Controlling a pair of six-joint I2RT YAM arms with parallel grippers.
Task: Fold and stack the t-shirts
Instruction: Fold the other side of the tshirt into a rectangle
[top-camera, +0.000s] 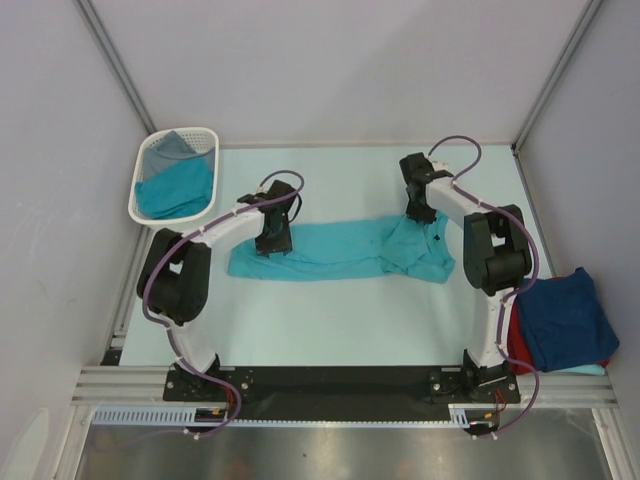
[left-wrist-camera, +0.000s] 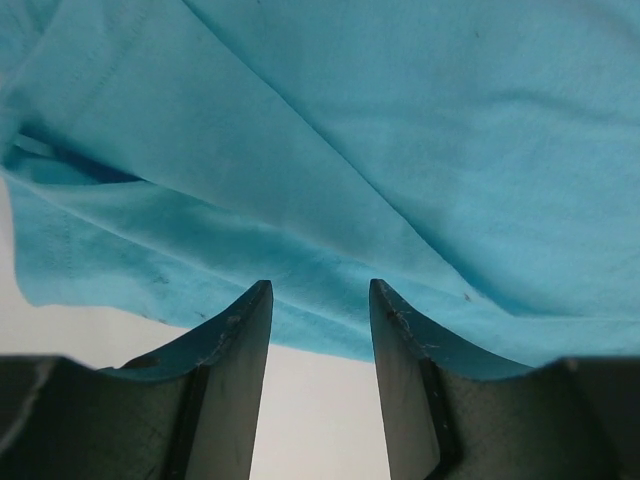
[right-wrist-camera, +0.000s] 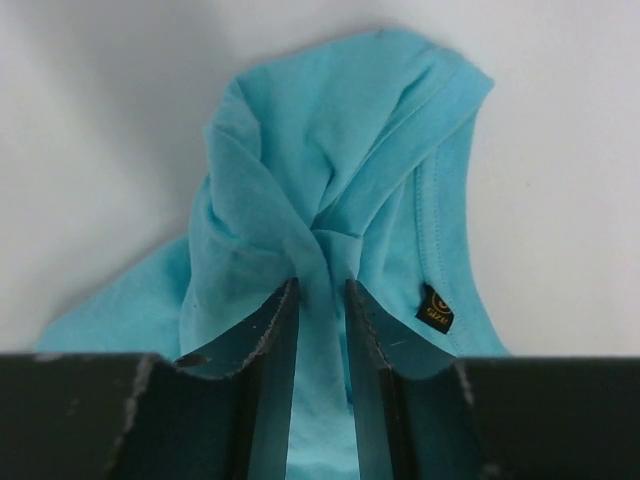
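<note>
The teal t-shirt (top-camera: 340, 250) lies drawn out in a long band across the middle of the worktop (top-camera: 330, 320), one end under each of my arms. My right jaws stand narrow and pinch a bunched ridge of cloth at the collar end, beside the small black label (right-wrist-camera: 434, 308). My left jaws are about half apart at the other end; the hem runs across their tips and bare worktop shows in the gap, so I see nothing clamped there.

I judge this to be the take-hold step before a fold: one end is caught, the other not yet. Next, the left jaws need to go further over the hem and close on it. Then both ends should lift together and level, so the band doubles over without twisting.

The finished pile, a navy t-shirt (top-camera: 565, 315) on a red t-shirt (top-camera: 513, 340), waits at the near right. More shirts sit in the white basket (top-camera: 140, 175) at the far left.
</note>
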